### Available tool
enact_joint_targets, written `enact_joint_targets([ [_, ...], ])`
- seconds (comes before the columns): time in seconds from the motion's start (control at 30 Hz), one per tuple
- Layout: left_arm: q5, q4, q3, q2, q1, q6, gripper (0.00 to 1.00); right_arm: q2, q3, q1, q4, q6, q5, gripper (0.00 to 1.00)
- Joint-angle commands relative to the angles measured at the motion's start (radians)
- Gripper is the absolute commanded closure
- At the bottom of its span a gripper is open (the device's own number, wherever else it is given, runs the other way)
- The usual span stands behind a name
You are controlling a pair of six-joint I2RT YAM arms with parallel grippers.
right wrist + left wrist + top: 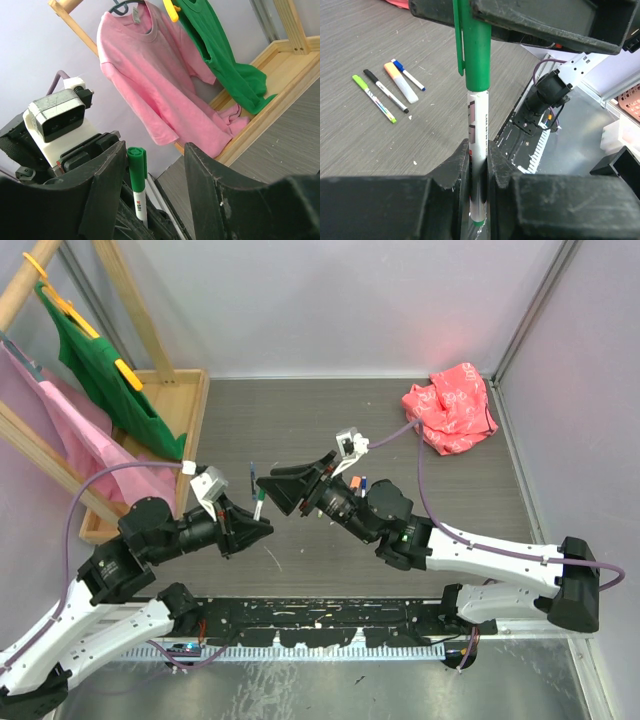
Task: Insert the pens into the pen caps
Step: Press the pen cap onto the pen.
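Note:
My left gripper (479, 160) is shut on the white barrel of a green marker pen (479, 125) and holds it upright above the table. A green cap (476, 45) sits on the pen's upper end. My right gripper (156, 147) is open, with its jaws spread either side of that cap (136, 167); the cap stands close to its left finger. In the top view both grippers, left (250, 523) and right (280, 490), meet at mid-table. Several other pens lie on the table: a yellow-green one (374, 98), a black one (385, 90), an orange one (400, 82) and a blue one (407, 74).
A wooden clothes rack (170, 400) with a green shirt (100, 370) and a pink shirt (150, 75) stands at the back left. A crumpled red-pink bag (452, 405) lies at the back right. A purple cable (420, 455) runs above the table to the right wrist.

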Motion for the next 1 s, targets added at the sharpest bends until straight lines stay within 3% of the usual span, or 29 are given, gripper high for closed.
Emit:
enact_joint_targets([
  [0.0,0.047,0.02,0.005,0.017,0.005,0.026,1.0,0.007,0.068,0.0,-0.001,-0.023,0.011,0.45],
  [0.17,0.052,0.018,0.008,0.026,0.005,0.032,1.0,0.018,0.07,0.0,-0.005,-0.016,-0.001,0.51],
  [0.63,0.053,0.03,0.01,0.04,0.005,0.033,1.0,0.016,0.06,0.0,-0.014,-0.014,-0.013,0.83],
  [0.97,-0.008,0.062,0.052,0.059,0.005,0.015,1.0,0.028,0.053,0.0,-0.039,0.001,-0.043,1.0],
])
